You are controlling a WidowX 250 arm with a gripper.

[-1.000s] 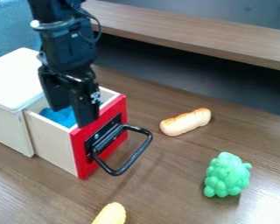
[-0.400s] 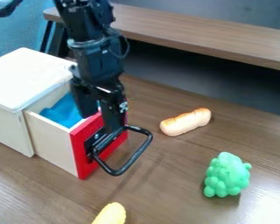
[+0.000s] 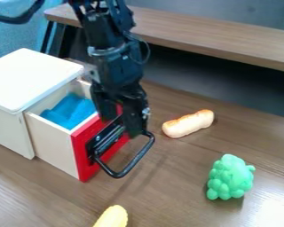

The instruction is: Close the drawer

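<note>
Cabinet, white-topped: one, at left. Drawer: one, with one red front and one black handle. Blue cloth-like item: one, in the drawer. Toy foods: three in all, one of each kind, namely one bread roll, right of the drawer; one bunch of green grapes, near right; one corn, at the near edge. Robot arm: one, bearing one gripper of two fingers. Table: one. Wooden shelf: one, at the far side.
</note>
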